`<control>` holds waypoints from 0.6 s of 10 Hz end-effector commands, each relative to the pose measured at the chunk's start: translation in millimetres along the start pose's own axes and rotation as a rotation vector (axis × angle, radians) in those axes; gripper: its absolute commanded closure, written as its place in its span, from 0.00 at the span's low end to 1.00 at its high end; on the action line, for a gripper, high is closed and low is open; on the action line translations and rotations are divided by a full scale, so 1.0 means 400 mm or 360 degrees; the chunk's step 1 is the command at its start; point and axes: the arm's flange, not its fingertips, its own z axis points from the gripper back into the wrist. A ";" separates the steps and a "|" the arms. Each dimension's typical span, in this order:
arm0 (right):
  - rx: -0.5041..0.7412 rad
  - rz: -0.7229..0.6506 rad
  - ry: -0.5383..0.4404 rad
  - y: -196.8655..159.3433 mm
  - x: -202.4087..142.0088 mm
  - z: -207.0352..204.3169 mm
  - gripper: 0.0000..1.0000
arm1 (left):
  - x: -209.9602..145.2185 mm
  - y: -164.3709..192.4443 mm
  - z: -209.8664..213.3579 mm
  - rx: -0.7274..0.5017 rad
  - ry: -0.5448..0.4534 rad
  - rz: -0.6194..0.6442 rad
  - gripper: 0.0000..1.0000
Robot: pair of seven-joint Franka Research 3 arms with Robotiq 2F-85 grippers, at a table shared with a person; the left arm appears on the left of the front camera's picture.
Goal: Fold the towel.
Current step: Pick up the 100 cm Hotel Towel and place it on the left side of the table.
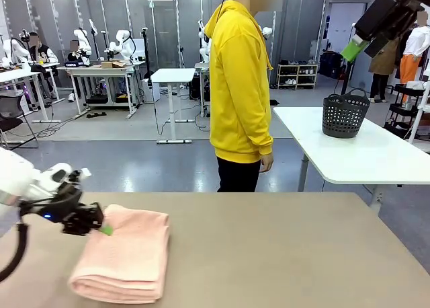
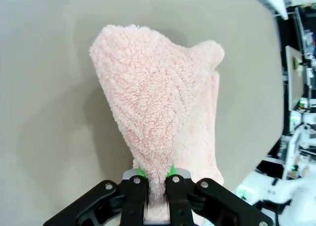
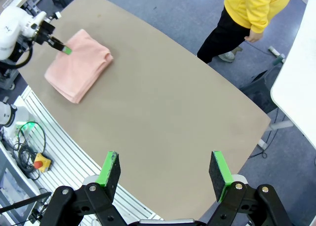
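1. The towel is lying folded in several layers on the near-left part of the table; how many layers there are is hard to make out, since the stacked edges are blurring together at its near end.
2. The left hand is sitting at the towel's left edge, and its fingers are pinching a raised fold of the cloth. In the left wrist view the pink terry is rising out of the nearly closed left hand, and the cloth is hiding the inner faces of the green pads.
3. The left arm is being cut off by the picture's left edge in the front view.
4. The right hand is hanging high at the top right of the front view, partly cut off by the frame. From its own wrist camera the right hand is standing wide open with nothing between its fingers, high above the table's edge.
5. One towel is lying on the table, and two robot hands are showing.
6. One person in a yellow top is standing at the far side, cut off at the top of the frame, arms hanging down.
7. One black basket is standing on a white table behind, apart from the towel.
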 end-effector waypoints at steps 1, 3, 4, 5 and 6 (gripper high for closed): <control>0.0002 -0.0012 0.0018 0.001 0.000 0.003 0.09 | -0.004 0.065 0.128 0.0001 0.0092 0.0008 0.87; 0.0002 -0.0012 0.0018 0.001 0.000 0.003 0.09 | -0.010 0.198 0.239 0.0047 0.0046 0.0012 0.87; 0.0002 -0.0012 0.0018 0.001 0.000 0.003 0.09 | -0.015 0.265 0.284 0.0149 0.0076 -0.0049 0.87; 0.0002 -0.0012 0.0018 0.001 0.000 0.003 0.09 | -0.015 0.306 0.310 0.0205 0.0045 -0.0044 0.87; 0.0002 -0.0012 0.0018 0.001 0.000 0.003 0.09 | -0.007 0.347 0.329 0.0245 -0.0030 -0.0023 0.87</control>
